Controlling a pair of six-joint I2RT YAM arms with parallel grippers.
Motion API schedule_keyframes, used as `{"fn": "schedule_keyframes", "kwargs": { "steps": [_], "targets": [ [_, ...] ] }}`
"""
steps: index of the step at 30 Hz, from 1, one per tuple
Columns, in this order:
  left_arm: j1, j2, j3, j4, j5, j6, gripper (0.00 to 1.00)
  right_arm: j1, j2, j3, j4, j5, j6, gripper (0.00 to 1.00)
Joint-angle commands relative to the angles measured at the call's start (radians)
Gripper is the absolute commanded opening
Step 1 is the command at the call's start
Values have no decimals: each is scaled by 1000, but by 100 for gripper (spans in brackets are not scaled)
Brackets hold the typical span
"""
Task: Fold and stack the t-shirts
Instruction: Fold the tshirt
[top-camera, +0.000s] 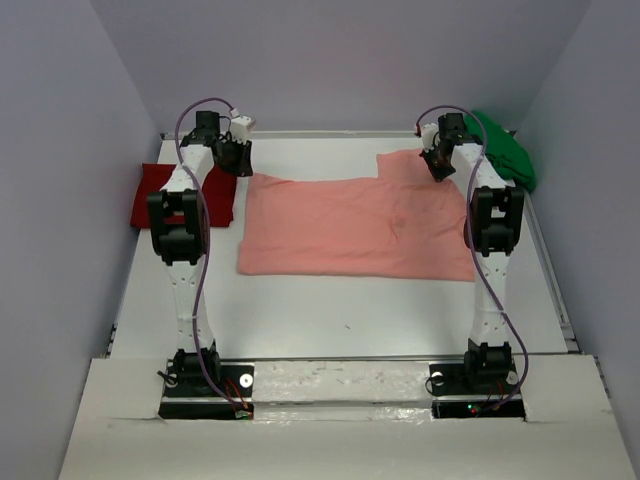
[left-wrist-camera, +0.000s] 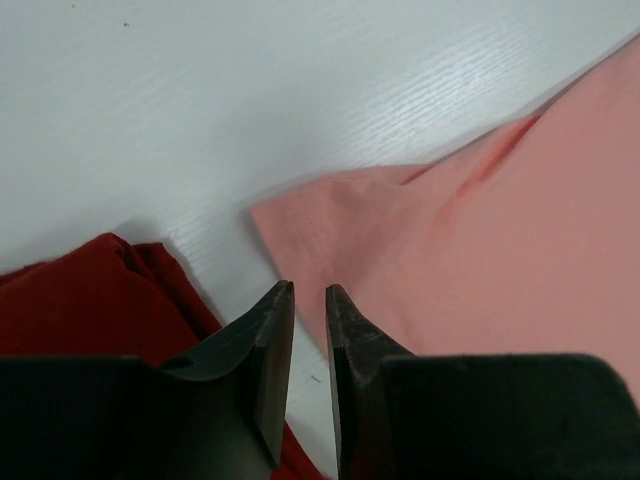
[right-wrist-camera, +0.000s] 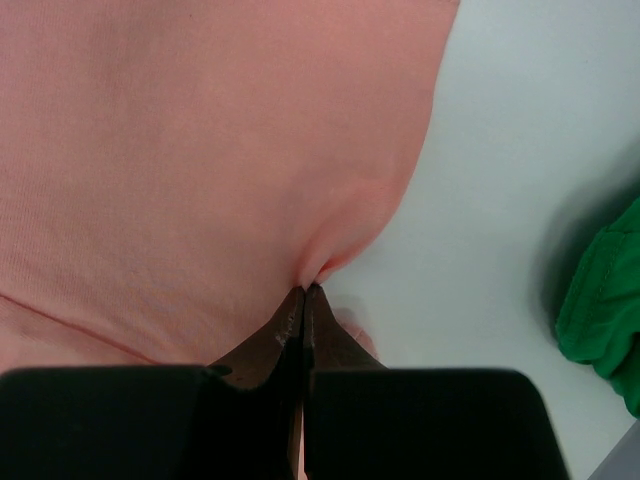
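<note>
A: Which step is in hand?

B: Folding the salmon-pink shirt (top-camera: 355, 225). It lies spread flat on the table (top-camera: 330, 310) between the two arms, with no stack begun. My reading: mid-fold, one far corner held, the other not.

A: Right gripper (right-wrist-camera: 305, 290)?

B: Jaws pressed together on the pink shirt's edge. The cloth puckers right at the tips and runs ahead and to the left of them. The green shirt (top-camera: 505, 155) sits bunched off to that gripper's right, apart from the pink.

A: Left gripper (left-wrist-camera: 308, 290)?

B: Jaws parted a little, nothing between them. A pink corner lies just ahead of the tips, the rest of the cloth running off to their right. The deep red shirt (top-camera: 150, 200) lies to the left of and beneath the fingers, near the pink but apart from it.

A: What does the next move call for?

B: Probably the left tips take hold of that pink corner, catching pink only and staying clear of the red beside it. After that, both arms would need to lift and carry the far edge together, evenly, so the fold lands square.
</note>
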Motion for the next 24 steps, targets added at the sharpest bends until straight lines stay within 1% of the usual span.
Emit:
{"fn": "schedule_keyframes", "kwargs": {
  "steps": [1,3,5,8,16,19,24],
  "targets": [
    [-2,40,80,0,31,-14,31,-9,-42,-3,-12,14,-21,0],
    [-4,63,99,-4,31,-15,37,-9,-39,-3,-11,14,-22,0],
    [-2,79,125,-15,34,-22,45,-9,-36,-5,-11,14,-24,0],
    [-4,119,154,-38,32,-23,45,-9,-34,-9,-12,11,-24,0],
    [-2,155,174,-35,15,-31,46,-9,-30,-16,-11,3,-28,0],
    [-2,172,198,-44,15,-34,50,-9,-28,-14,-11,3,-33,0],
    [-2,193,238,-60,47,-38,50,-9,-20,-17,-11,8,-34,0]
  ]
}}
